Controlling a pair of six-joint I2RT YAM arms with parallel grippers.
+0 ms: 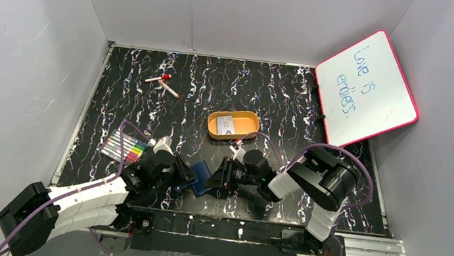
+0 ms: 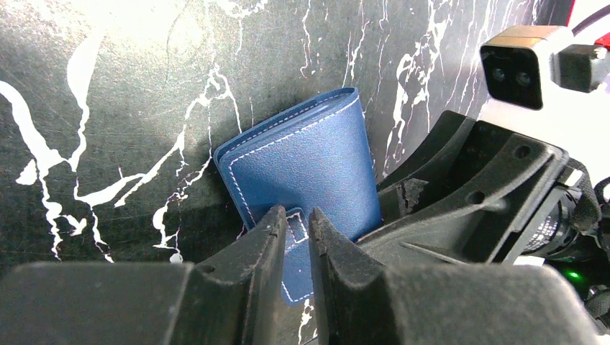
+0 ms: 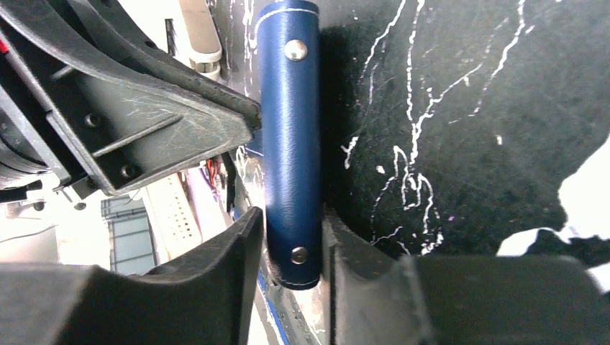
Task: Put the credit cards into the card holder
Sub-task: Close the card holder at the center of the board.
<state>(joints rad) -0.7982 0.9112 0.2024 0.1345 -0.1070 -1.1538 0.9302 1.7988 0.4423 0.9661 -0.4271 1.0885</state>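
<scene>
The navy-blue card holder (image 1: pixel 203 178) sits folded at the table's near middle, between both grippers. In the left wrist view its cover (image 2: pixel 309 158) faces up, and my left gripper (image 2: pixel 293 215) is closed narrowly on the snap tab. In the right wrist view its studded spine (image 3: pixel 290 122) stands between the fingers of my right gripper (image 3: pixel 291 233), which is closing on it. In the top view the left gripper (image 1: pixel 182 174) and right gripper (image 1: pixel 221 175) flank the holder. A pale credit card (image 1: pixel 227 125) lies in the orange oval tray (image 1: pixel 247 131), beyond the grippers.
A pack of coloured markers (image 1: pixel 123 147) lies left of the left gripper. Two red-capped pens (image 1: pixel 164 83) lie at the far left. A pink-framed whiteboard (image 1: pixel 367 87) leans at the far right. Grey walls enclose the table on three sides.
</scene>
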